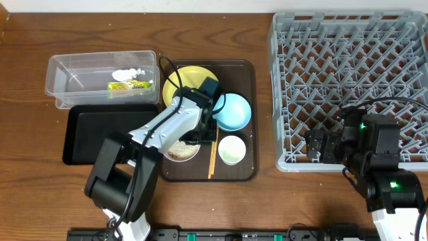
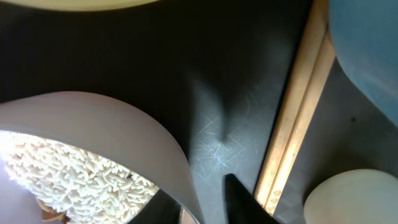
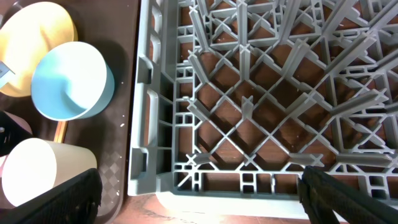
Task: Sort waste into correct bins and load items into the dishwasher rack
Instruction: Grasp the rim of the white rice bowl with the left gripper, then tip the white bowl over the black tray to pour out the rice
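My left gripper (image 1: 202, 134) is closing, its fingers astride the rim of the white bowl (image 1: 168, 155), one inside and one outside (image 2: 194, 183). The bowl (image 2: 124, 124) holds whitish rice grains (image 2: 68, 174). The wooden chopsticks (image 1: 213, 152) lie just right of it (image 2: 298, 112). The light blue bowl (image 1: 232, 111), the cup (image 1: 231, 149) and the yellow plate (image 1: 187, 79) stand round it. The clear tub (image 1: 67, 67) holds the tissue (image 1: 127, 72) and the snack wrapper (image 1: 130, 86). The black tray (image 1: 100, 127) lies below it. My right gripper (image 1: 314, 144) is open and empty (image 3: 202, 199) over the front left corner of the grey rack (image 1: 348, 67).
The dishes stand on a dark brown serving tray (image 1: 253, 161) between the bins and the rack. The right wrist view shows the rack's corner (image 3: 249, 93), the blue bowl (image 3: 71, 81), the cup (image 3: 37, 171) and the plate (image 3: 37, 37).
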Tool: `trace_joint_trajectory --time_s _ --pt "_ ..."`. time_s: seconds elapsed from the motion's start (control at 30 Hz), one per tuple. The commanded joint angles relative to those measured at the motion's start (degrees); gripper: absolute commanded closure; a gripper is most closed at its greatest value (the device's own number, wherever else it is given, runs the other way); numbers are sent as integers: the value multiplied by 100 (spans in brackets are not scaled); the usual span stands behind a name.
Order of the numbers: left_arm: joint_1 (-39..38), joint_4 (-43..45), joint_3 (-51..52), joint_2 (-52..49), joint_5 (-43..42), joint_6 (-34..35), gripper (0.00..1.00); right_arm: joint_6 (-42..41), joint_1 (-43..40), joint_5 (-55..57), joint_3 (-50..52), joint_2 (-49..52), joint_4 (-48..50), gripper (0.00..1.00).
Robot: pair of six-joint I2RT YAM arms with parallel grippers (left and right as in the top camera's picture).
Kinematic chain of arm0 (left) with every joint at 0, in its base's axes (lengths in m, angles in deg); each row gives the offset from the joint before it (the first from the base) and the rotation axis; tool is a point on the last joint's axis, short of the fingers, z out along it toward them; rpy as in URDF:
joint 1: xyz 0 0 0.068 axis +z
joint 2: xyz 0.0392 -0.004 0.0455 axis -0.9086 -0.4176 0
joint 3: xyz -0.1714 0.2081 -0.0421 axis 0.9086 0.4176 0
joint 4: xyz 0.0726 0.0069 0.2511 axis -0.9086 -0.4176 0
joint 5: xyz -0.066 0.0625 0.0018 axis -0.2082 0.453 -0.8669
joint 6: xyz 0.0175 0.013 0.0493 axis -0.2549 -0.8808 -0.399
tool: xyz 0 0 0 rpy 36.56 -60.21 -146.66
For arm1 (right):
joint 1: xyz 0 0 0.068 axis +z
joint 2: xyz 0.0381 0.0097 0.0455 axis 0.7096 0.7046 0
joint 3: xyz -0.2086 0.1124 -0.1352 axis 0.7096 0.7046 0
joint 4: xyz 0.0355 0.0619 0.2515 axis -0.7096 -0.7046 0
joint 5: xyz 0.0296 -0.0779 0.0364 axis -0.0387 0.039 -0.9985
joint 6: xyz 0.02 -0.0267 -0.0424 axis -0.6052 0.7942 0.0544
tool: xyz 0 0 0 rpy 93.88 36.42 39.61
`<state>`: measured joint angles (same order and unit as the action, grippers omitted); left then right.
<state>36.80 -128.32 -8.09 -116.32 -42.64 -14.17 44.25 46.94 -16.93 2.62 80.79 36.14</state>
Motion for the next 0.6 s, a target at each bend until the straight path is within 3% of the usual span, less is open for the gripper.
trace_joint_trajectory --time_s 0.0,0.1,0.43,0.57 --pt "-9 -7 63 -35 50 -50 86 -59 -31 -48 -127 -15 -11 1" --pt "-9 -48 63 -33 50 -52 94 -59 -31 -48 -127 -15 -13 1" --pt "44 -820 -345 496 46 -127 94 -57 -31 -46 -127 -15 -87 1" --pt "201 -883 -374 1161 -24 -603 94 -57 -31 -44 -127 -15 -85 1"
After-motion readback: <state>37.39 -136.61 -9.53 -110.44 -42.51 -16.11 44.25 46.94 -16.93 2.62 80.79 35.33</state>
